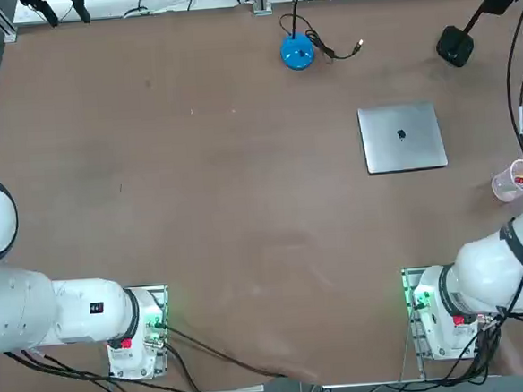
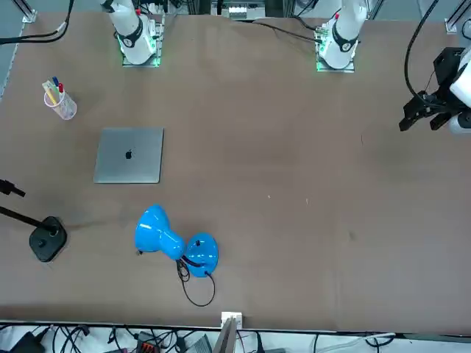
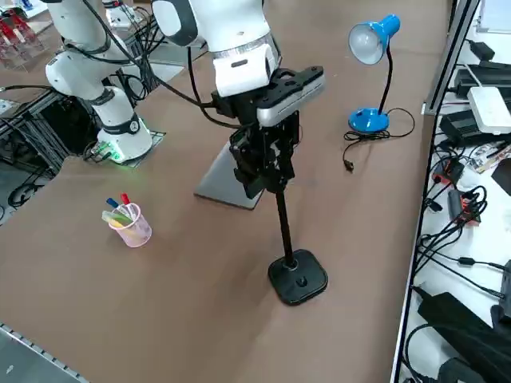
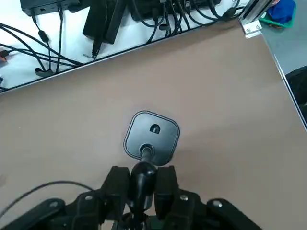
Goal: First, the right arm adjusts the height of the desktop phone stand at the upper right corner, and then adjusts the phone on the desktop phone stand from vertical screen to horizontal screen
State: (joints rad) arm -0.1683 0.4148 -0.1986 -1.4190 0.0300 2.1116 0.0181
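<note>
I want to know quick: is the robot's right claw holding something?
Right gripper: closed on the pole of the desktop phone stand, above its base.

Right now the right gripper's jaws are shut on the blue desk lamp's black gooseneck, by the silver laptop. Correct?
No. The right gripper has its jaws shut on the thin pole of the black desktop phone stand, by the silver laptop. The blue desk lamp stands untouched; the right side view shows it.

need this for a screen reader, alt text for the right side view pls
The right gripper is clamped on the upper pole of the desktop phone stand, which stands on a brown table. Behind it lies a silver laptop; a blue lamp and a cup of pens stand nearby.
</note>
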